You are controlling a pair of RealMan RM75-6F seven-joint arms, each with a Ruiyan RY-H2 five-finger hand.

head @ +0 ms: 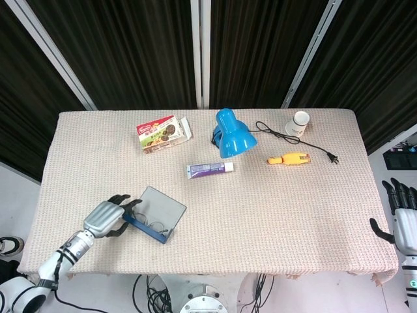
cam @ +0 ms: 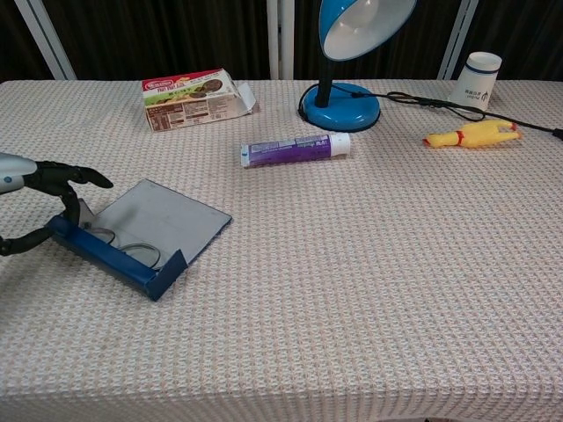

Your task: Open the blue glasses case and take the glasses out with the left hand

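Just right of the left hand (head: 104, 218), the open glasses case (head: 151, 215).

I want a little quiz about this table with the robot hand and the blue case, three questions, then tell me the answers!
1. True or false: the blue glasses case lies open with the glasses inside.
2. Which thing lies closest to the lamp? A) purple tube B) yellow rubber chicken C) cookie box
3. Fill in: the left robot hand touches the ____ end of the case, seen from the chest camera.

Key: 1 true. 2 A. 3 left. The right robot hand hangs off the table's edge, holding nothing.
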